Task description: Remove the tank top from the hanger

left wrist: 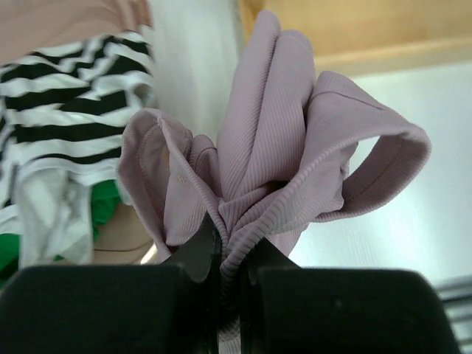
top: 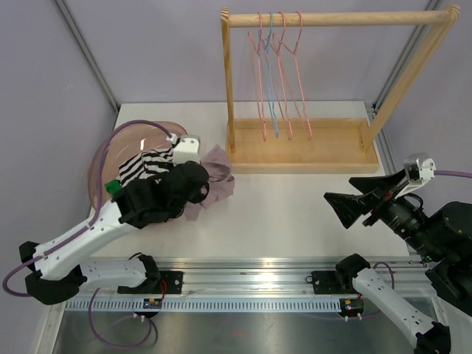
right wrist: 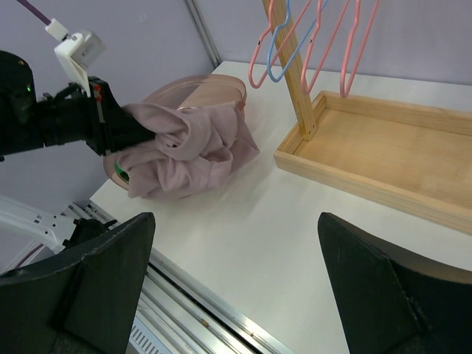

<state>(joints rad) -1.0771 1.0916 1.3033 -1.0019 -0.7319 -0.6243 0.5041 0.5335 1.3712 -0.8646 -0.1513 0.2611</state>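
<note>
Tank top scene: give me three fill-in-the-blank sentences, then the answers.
The tank top is clamped in the fingers of the ____ arm.
The right gripper is ____ and holds nothing.
On the rack, beside the pink hangers, one hanger is ____.
Missing words: left; open; blue.

White table (top: 295, 214) sat against pale lilac walls (top: 147, 44), with metal posts (top: 85, 51) at the corners. Wooden rack (top: 335, 18) stood at far edge, metal rail (top: 251, 284) ran along near edge. Lighting was soft and even.
</note>
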